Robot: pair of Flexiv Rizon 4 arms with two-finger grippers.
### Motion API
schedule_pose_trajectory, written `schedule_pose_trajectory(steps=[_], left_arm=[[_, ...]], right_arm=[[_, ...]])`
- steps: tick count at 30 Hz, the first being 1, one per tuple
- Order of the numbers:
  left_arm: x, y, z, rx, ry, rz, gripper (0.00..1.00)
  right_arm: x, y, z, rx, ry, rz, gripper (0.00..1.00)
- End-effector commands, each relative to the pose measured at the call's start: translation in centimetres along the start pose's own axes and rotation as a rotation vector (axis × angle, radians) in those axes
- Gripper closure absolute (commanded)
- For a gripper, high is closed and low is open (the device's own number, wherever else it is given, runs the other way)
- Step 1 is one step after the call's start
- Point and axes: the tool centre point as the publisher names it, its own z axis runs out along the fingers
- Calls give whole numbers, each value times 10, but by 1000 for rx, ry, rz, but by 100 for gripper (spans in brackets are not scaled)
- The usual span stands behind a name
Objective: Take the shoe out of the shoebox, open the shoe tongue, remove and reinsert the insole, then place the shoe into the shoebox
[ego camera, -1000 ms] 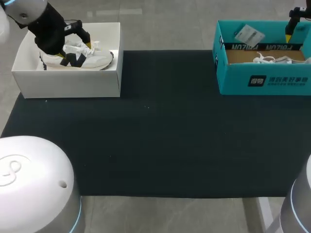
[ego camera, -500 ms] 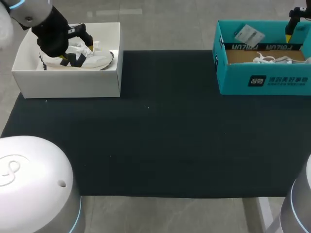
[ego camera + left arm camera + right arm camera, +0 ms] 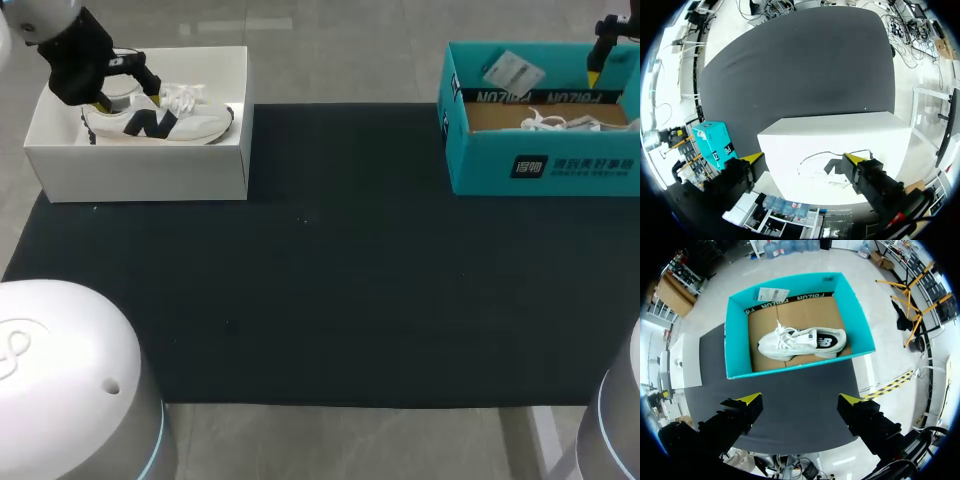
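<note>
A white sneaker [image 3: 175, 122] with a black side mark lies on its side in the white shoebox [image 3: 140, 175] at the table's far left. My left gripper [image 3: 128, 92] hangs open over the sneaker's heel end, holding nothing. In the left wrist view the left gripper [image 3: 805, 158] spans the white shoebox [image 3: 840, 135], and only the sneaker's laces [image 3: 827, 172] and black side mark show. A second white sneaker [image 3: 802, 343] lies in the teal shoebox [image 3: 735, 340] at the far right. My right gripper [image 3: 800, 400] stands open high above the teal shoebox, seen at the far right corner as right gripper [image 3: 597, 62].
A black mat [image 3: 330, 280] covers the table between the two boxes. A paper tag [image 3: 512, 70] rests on the teal shoebox's [image 3: 545, 165] back wall. My arms' white bases fill the near corners.
My left arm has drawn back to the left, off the sneaker's middle toward its heel. The sneaker stays in the white box. The right arm has not moved.
</note>
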Motion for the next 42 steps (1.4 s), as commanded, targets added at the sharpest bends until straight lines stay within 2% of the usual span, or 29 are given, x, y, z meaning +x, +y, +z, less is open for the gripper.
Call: schedule_pose_trajectory(steps=[1,5,8,14,18,23,28,34,39,40,42], left_arm=[[17,22,1,84,12,30,0],[28,32,-1,65,49,70,0],[38,40,4,34,128,60,0],[62,55,16,-5,206,2,0],[80,70,13,-44,274,-29,0],[107,90,19,0,325,-45,0],[125,100,27,19,369,-50,0],[146,101,44,49,468,-53,0],[168,100,49,74,493,-118,0],[171,99,50,110,476,-119,0],[171,99,50,110,476,-119,0]], right_arm=[[0,0,0,-1,2,-1,0],[0,0,0,-1,2,-1,0],[0,0,0,-1,2,-1,0],[0,0,0,-1,2,-1,0],[0,0,0,-1,2,-1,0],[0,0,0,-1,2,-1,0],[0,0,0,-1,2,-1,0],[0,0,0,-1,2,-1,0],[0,0,0,-1,2,-1,0],[0,0,0,-1,2,-1,0],[0,0,0,-1,2,-1,0]])
